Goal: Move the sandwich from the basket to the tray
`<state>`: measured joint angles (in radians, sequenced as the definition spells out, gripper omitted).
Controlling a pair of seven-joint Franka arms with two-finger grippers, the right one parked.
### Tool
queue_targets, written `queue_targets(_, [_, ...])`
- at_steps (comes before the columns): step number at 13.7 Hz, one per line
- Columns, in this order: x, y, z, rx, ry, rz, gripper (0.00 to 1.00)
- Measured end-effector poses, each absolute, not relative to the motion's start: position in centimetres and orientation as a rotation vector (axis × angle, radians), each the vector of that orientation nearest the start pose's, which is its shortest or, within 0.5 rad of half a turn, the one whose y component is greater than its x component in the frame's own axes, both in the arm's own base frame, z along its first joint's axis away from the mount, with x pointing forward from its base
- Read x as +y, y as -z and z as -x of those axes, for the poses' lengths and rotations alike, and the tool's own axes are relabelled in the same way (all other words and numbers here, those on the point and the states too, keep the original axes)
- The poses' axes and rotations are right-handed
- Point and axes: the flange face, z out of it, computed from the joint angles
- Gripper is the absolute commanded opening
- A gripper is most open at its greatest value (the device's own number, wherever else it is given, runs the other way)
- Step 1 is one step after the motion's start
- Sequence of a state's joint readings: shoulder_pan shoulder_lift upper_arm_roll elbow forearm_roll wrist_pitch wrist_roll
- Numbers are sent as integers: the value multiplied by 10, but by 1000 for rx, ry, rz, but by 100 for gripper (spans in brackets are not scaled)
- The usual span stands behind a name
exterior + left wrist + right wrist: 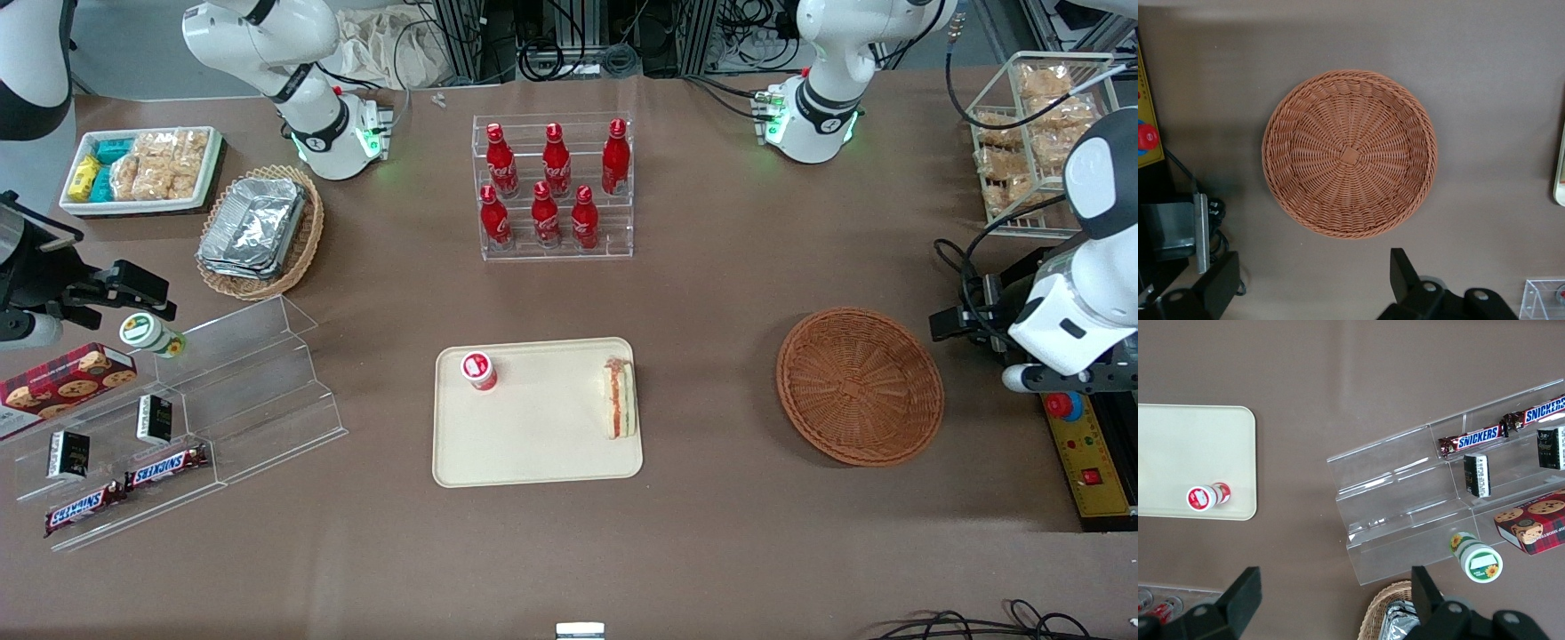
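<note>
Well, the sandwich [620, 399] lies on the tray [533, 444], the basket [1349, 154] is bare, so the hand [1311, 283], fingers apart above the basket, just needs parking clear.

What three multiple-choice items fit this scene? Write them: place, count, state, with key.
1. The sandwich lies: A in the basket; B on the tray; C on the floor.
2. Red bottles in the clear rack: A four; B six; C eight.
3. The gripper, above the table by the basket, is: A open; B shut on the sandwich; C shut on a bottle.
Key: 1 B, it rests inside the tray's rim; 2 B, two rows of three; 3 A, fingers apart, nothing between.
</note>
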<state>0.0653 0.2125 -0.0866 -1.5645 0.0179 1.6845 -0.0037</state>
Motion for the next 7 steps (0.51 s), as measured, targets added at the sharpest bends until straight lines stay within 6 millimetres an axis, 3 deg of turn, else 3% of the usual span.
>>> queue_targets(4, [-36,-519,-619,125,-126,3112,100])
queue_targets(7, [-44,-511,-618,146,-179,3107,100])
